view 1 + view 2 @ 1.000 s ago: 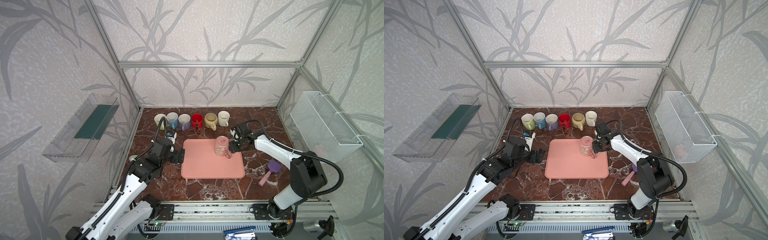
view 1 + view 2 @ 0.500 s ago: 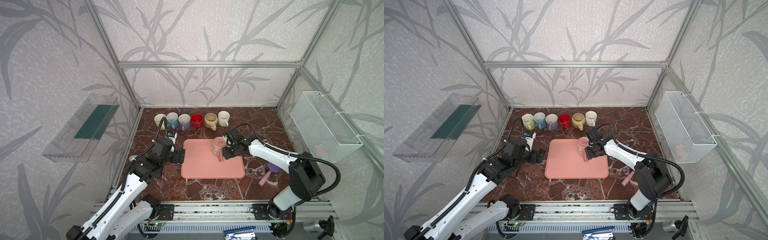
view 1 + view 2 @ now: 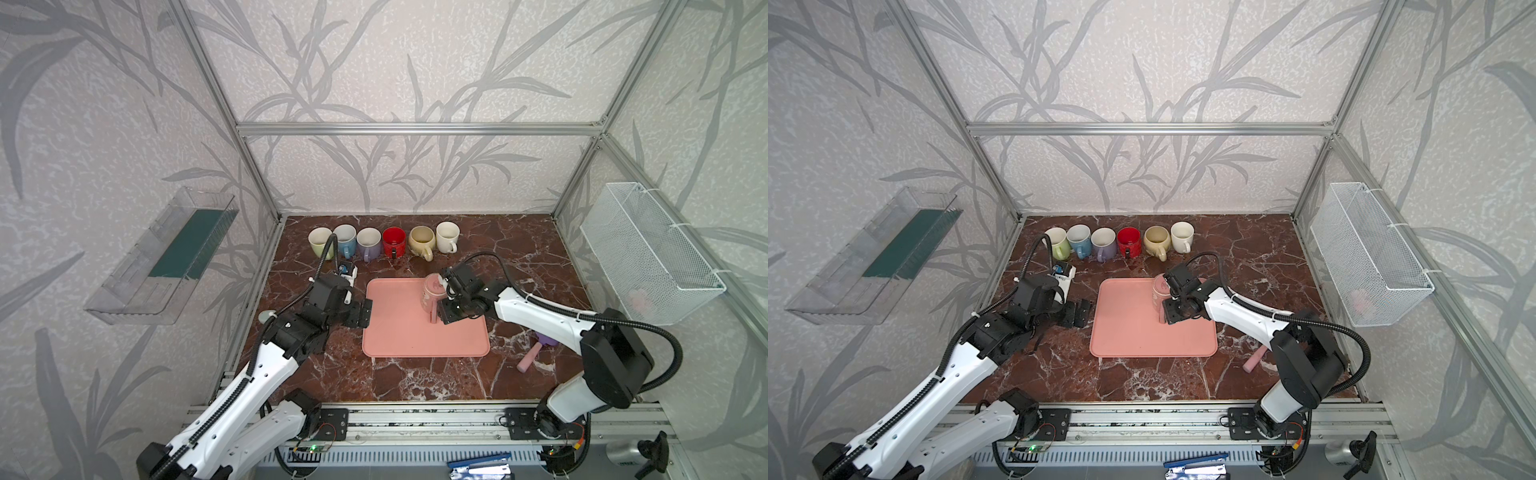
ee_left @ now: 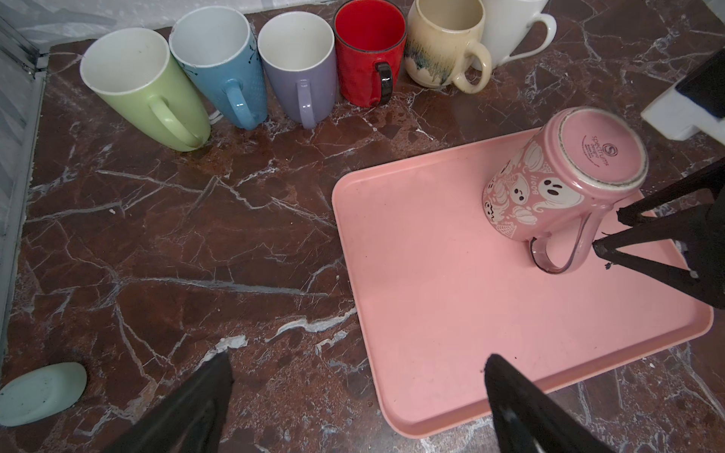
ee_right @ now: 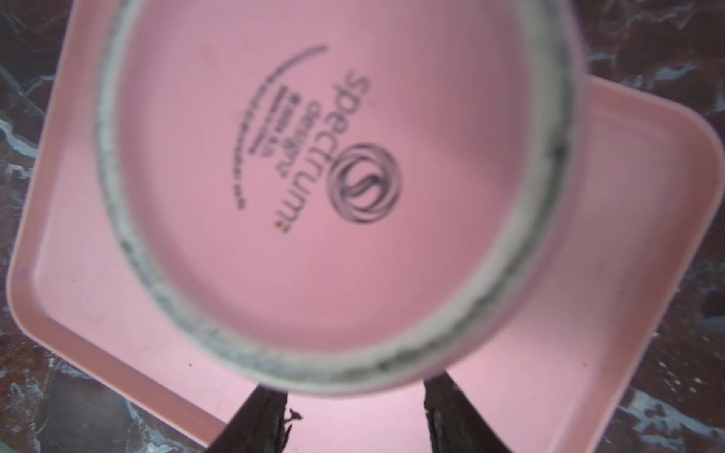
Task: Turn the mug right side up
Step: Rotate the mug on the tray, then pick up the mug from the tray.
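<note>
The pink ghost-print mug (image 3: 432,291) (image 3: 1160,289) (image 4: 549,188) stands upside down, base up, near the back right of the pink tray (image 3: 399,336) (image 4: 431,298). Its handle (image 4: 561,255) points toward the front. My right gripper (image 3: 439,301) (image 3: 1170,305) (image 4: 608,231) (image 5: 355,396) is at the mug's right side, jaws apart, fingertips right at the handle's outer edge. The mug's base (image 5: 314,176) fills the right wrist view and hides the handle there. My left gripper (image 3: 365,311) (image 4: 359,357) hangs wide open over the tray's left edge, holding nothing.
Several upright mugs (image 3: 382,241) (image 4: 298,66) line the back of the marble table. A pale green soap-like lump (image 4: 39,392) lies at the left. A pink-handled brush (image 3: 536,353) lies right of the tray. A wire basket (image 3: 648,249) and a clear shelf (image 3: 166,257) hang on the side walls.
My right gripper has come round from the mug's back right to its right side near the handle, jaws narrowing. The mug has shifted slightly left. The left arm has stayed put.
</note>
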